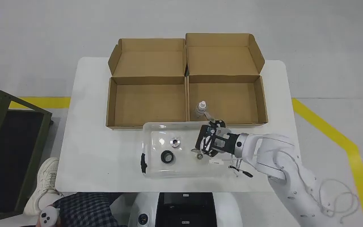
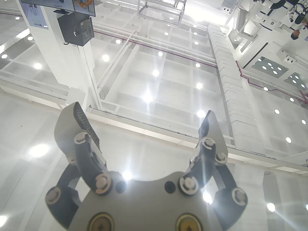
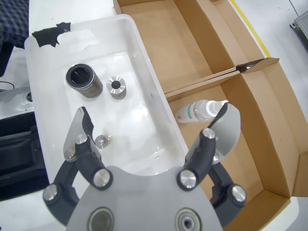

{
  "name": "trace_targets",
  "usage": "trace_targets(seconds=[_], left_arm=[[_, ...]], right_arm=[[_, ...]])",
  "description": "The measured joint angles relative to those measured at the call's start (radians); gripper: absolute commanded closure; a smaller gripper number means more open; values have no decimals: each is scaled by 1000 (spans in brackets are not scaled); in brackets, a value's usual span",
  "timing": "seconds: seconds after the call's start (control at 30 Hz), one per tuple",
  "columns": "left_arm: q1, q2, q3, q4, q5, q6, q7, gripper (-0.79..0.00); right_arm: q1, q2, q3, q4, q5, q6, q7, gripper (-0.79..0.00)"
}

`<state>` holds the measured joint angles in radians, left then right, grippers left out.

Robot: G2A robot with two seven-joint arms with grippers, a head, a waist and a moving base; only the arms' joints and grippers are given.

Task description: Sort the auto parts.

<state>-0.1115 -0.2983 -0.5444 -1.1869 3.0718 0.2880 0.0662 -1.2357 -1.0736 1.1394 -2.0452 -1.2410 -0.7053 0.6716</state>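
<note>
Seen from the top, the right gripper (image 1: 211, 139) hung over the clear bin (image 1: 159, 130) near its far wall, where a descent could clip the rim. The left wrist view had the left gripper (image 2: 143, 111) spread, empty, facing the ceiling. In the right wrist view the right jaws stood wide apart, one finger just beside a small shiny metal stud (image 3: 102, 140) on the bin floor, likely to skid from a pinch.

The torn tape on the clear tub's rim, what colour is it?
Black. The tape shows best in the right wrist view.
</note>
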Motion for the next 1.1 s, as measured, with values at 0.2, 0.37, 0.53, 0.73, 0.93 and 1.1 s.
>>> trace_targets(seconds=[0.2,0.37,0.53,0.73,0.93,1.1], left_arm=[[0,0,0,0,0,0,0,-785],[0,0,0,0,0,0,0,-785],[0,0,0,0,0,0,0,-785],[0,0,0,0,0,0,0,-785],[0,0,0,0,0,0,0,-785],[0,0,0,0,0,0,0,-785]], right_arm=[[-32,9,-11,-11,-43,-39,50,-785],[-45,13,-20,-9,-47,-53,91,-785],[-43,15,-43,-8,-53,-65,130,-785],[-33,15,-68,6,-59,-60,148,-785],[-14,14,-96,34,-56,-61,161,-733],[4,12,-123,56,-51,-63,181,-659]])
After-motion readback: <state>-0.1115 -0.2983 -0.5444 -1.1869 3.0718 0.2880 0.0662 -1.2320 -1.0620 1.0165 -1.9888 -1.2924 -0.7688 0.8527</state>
